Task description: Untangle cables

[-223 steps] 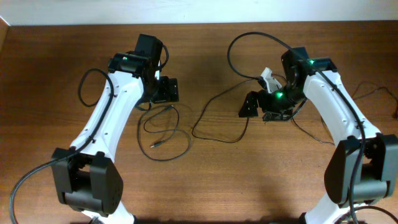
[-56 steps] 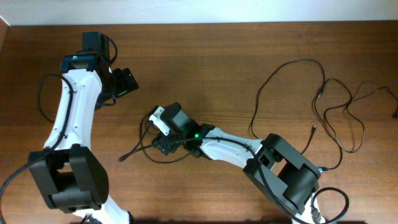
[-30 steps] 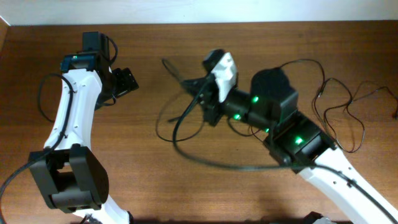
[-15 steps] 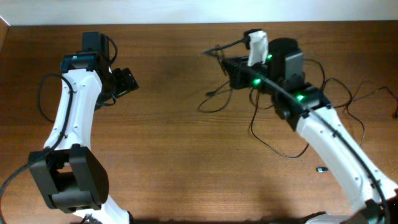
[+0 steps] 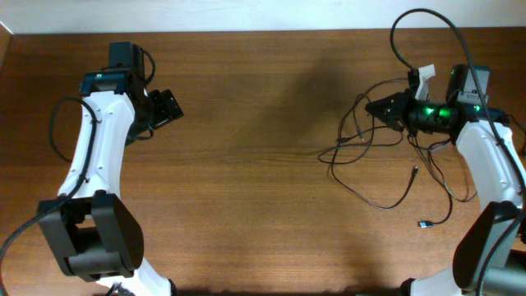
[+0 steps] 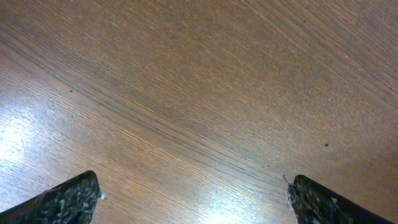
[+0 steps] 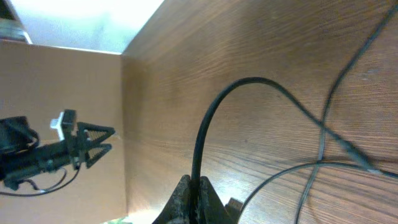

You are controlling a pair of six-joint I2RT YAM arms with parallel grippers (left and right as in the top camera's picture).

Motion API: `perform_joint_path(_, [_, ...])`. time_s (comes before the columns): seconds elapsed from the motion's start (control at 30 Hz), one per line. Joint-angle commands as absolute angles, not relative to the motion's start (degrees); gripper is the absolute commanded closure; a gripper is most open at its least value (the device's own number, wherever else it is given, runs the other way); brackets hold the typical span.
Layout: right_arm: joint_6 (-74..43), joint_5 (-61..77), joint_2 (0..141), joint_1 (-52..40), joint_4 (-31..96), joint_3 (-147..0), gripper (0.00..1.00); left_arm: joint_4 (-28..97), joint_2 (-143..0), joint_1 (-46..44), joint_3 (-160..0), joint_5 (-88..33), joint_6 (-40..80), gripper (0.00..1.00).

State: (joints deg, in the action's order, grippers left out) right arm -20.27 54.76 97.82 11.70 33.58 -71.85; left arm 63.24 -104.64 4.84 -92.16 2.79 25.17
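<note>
Several thin dark cables (image 5: 374, 156) lie sprawled in loose overlapping loops on the right part of the wooden table. My right gripper (image 5: 380, 107) is over their upper part, shut on one cable. In the right wrist view the fingers (image 7: 194, 196) pinch a cable (image 7: 214, 112) that arches up and off to the right, over other strands (image 7: 329, 118). My left gripper (image 5: 168, 107) is at the far left, away from the cables. In the left wrist view its fingers (image 6: 193, 199) are wide apart over bare wood.
A small plug end (image 5: 423, 224) lies on the table near the right arm's base. A thicker black cable (image 5: 419, 20) fixed to the right arm loops above it. The table's back edge meets a white wall.
My right arm has swung from the table's centre to the right, dragging the held cable and its loops with it. The left arm has moved further to the left.
</note>
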Motion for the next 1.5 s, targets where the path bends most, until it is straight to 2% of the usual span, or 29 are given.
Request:
perform_joint_path(0.0, [-17.8,48.5,98.2,12.1,33.7,-71.6,0.81,63.3,-105.2,5.0,-92.7,2.3,26.2,0.01])
perform_joint_path(0.07, [-17.8,45.1,98.3,12.1,33.7,-71.6,0.81,63.3,-105.2,5.0,-92.7,2.3,26.2,0.01])
perform_joint_path(0.1, [-17.8,43.0,98.3,12.1,33.9,-71.6,0.68,63.3,-105.2,5.0,-92.7,2.3,26.2,0.01])
perform_joint_path(0.13, [-17.8,41.9,98.3,12.1,33.9,-71.6,0.61,63.3,-105.2,5.0,-92.7,2.3,26.2,0.01])
perform_joint_path(0.17, [-17.8,40.5,98.3,12.1,34.1,-71.6,0.59,63.3,-105.2,5.0,-92.7,2.3,26.2,0.01])
perform_joint_path(0.27, [-17.7,38.0,98.3,12.0,34.6,-71.6,0.23,63.3,-105.2,5.0,-92.7,2.3,26.2,0.01])
perform_joint_path(0.33, [-17.7,35.4,98.3,12.0,34.9,-71.5,0.08,63.3,-105.2,5.0,-92.7,2.3,26.2,0.01])
perform_joint_path(0.47, [-17.7,27.9,98.3,12.0,36.8,-71.5,0.01,63.3,-105.2,5.0,-92.7,2.3,26.2,0.01])
perform_joint_path(0.6, [-17.8,23.0,98.3,12.0,39.2,-71.5,0.01,63.3,-105.2,5.0,-92.7,2.4,26.2,0.01])
perform_joint_path(1.47, [-17.8,23.0,98.3,12.0,39.2,-71.5,0.01,63.3,-105.2,5.0,-92.7,2.4,26.1,0.01])
